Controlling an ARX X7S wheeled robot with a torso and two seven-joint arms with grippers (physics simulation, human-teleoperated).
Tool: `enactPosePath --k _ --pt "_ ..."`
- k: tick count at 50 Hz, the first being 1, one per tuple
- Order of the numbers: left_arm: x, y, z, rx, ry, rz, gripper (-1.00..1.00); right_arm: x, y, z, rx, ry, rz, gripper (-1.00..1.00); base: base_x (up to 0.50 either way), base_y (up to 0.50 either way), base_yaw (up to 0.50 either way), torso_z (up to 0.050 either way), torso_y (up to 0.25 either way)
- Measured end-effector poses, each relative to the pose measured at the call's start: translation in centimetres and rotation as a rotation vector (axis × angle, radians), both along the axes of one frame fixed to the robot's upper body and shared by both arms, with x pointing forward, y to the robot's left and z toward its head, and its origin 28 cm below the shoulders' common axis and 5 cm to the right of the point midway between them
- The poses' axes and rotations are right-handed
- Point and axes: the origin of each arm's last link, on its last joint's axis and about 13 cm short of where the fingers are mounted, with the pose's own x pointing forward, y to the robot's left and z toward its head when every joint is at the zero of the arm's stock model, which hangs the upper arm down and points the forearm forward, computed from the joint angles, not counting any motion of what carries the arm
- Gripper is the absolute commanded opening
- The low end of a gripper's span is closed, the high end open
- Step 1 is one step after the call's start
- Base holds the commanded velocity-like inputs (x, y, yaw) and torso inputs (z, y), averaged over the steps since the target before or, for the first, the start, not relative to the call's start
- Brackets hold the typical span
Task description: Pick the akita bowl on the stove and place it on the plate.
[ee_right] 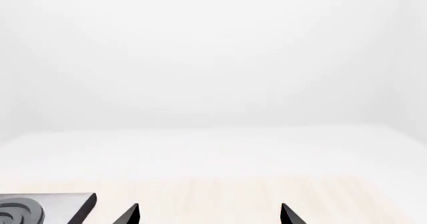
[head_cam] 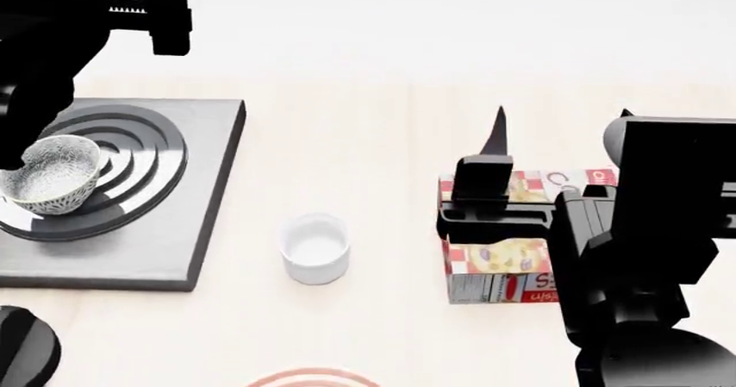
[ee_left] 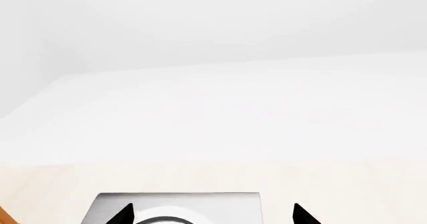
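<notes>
We are at the reach step: the bowl (head_cam: 48,175) sits untouched on the stove (head_cam: 172,223), at nine o'clock in the head view, empty inside. Our left gripper (ee_left: 212,215) hangs above the stove with jaws spread; the right gripper (ee_right: 209,214) is parted too, holding nothing. Next we must lower the left jaws over the bowl's rim. The plate (head_cam: 313,377) peeks in at six o'clock; the white cup (head_cam: 315,247) on the tabletop (head_cam: 368,128) is empty.

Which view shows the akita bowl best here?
The head view: the akita bowl sits whole on the stove burner. The left wrist view catches only a pale curved sliver at its bottom edge, perhaps its rim; the right wrist view shows none.
</notes>
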Motion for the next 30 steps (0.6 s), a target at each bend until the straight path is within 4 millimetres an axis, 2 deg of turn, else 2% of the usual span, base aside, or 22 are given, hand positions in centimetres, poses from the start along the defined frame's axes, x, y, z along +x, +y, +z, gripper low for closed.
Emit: enactPosePath --k 3,9,15,19,26,30 --pt "0.03 -0.02 0.01 0.005 -0.007 -0.004 1.00 -0.01 0.00 0.00 0.000 0.000 0.000 1.00 0.00 0.00 0.00 0.004 -0.212" --pt "0.06 -0.02 -0.20 0.009 -0.007 -0.008 1.00 -0.01 0.00 -0.03 0.000 0.001 0.001 1.00 0.00 0.00 0.00 0.001 -0.007" --pt "0.09 -0.03 -0.16 0.019 -0.016 -0.010 1.00 0.00 -0.01 -0.02 0.000 0.000 0.001 1.00 0.00 0.00 0.00 0.000 -0.245" --pt "0.10 -0.01 -0.30 0.019 -0.014 -0.008 1.00 0.01 -0.01 -0.04 0.001 0.001 0.002 1.00 0.00 0.00 0.00 0.000 -0.043" --pt "0.11 -0.04 -0.37 0.034 -0.019 -0.013 1.00 0.02 -0.01 -0.04 0.001 0.001 0.002 1.00 0.00 0.00 0.00 0.000 -0.223" --pt "0.09 -0.05 -0.59 0.039 -0.011 -0.012 1.00 0.03 -0.01 -0.06 0.001 0.002 0.002 1.00 0.00 0.00 0.00 0.000 -0.027"
